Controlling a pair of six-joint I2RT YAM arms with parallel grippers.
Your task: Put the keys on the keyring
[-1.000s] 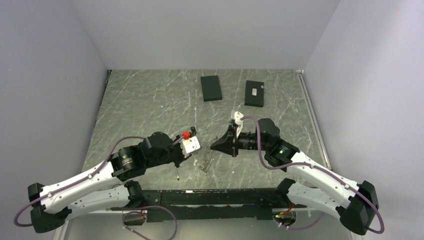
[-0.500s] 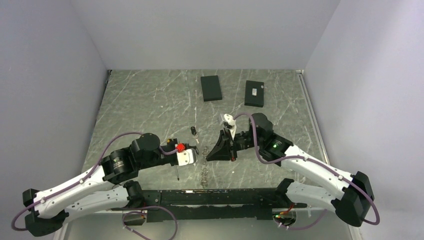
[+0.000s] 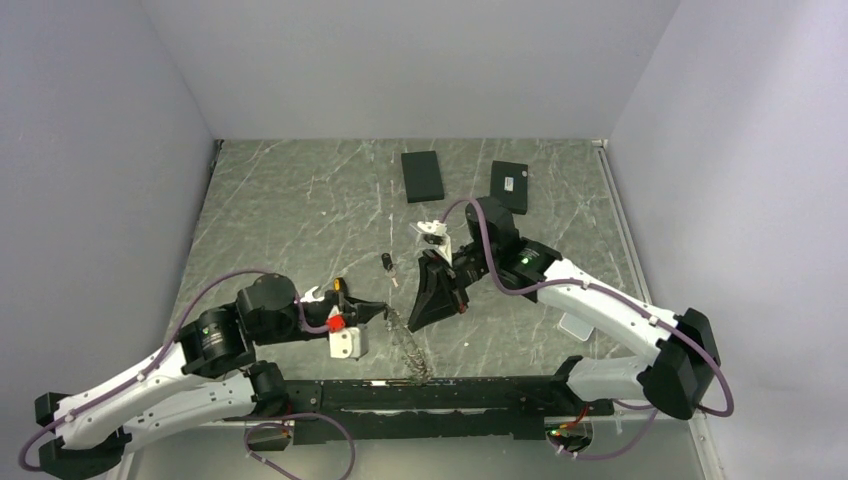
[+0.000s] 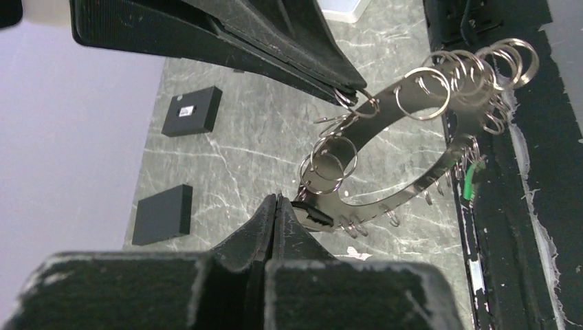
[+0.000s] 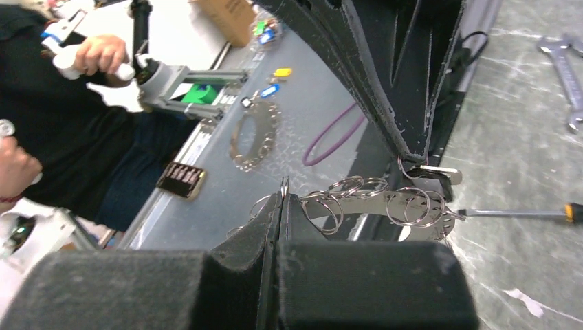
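The keyring [image 3: 410, 345], a flat grey metal band hung with several split rings and a green tag [image 4: 469, 180], hangs off the table between both grippers. My left gripper [image 3: 386, 311] is shut and pinches the band's end [image 4: 277, 199], next to a small black piece [image 4: 313, 214]. My right gripper [image 3: 413, 322] is shut on one split ring [image 5: 283, 185]; its fingers [image 4: 275, 41] show in the left wrist view. The keyring also shows in the right wrist view [image 5: 385, 203]. One black-headed key [image 3: 387, 263] lies on the table behind the grippers. Other keys are hidden.
Two black boxes [image 3: 422, 176] [image 3: 510, 186] lie at the back of the table. A black-and-yellow screwdriver [image 5: 515, 212] and silver wrenches [image 5: 567, 65] lie on the marble. The black frame rail [image 3: 450, 390] runs along the near edge.
Both grippers have turned and risen a little. The keyring still hangs between them. The key has not moved.
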